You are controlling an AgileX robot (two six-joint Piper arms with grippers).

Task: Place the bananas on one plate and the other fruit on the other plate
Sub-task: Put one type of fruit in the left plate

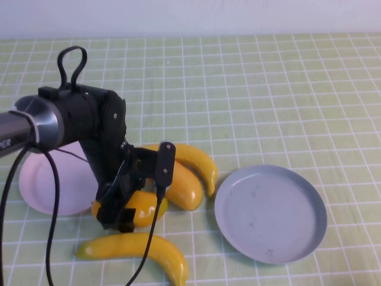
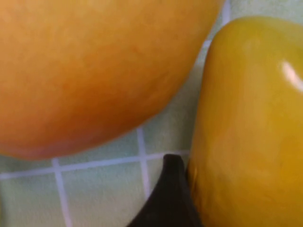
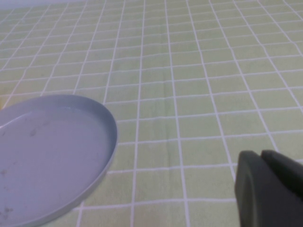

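My left gripper [image 1: 119,215] is down in the fruit cluster, shut on an orange-yellow mango-like fruit [image 1: 143,208] that rests on the table. In the left wrist view one black finger [image 2: 165,201] presses against this fruit [image 2: 251,123]; the other finger is hidden. The second mango-like fruit [image 1: 181,186] lies just beside it and also shows in the left wrist view [image 2: 85,71]. One banana [image 1: 199,161] lies behind the fruit, the other banana [image 1: 140,249] in front. The pink plate [image 1: 50,182] is at the left, the grey-blue plate [image 1: 271,213] at the right, both empty. My right gripper [image 3: 262,158] is shut and empty, out of the high view.
The table has a green checked cloth. The left arm's black cable [image 1: 152,232] hangs down over the front banana. In the right wrist view the grey-blue plate [image 3: 47,161] lies beside open cloth.
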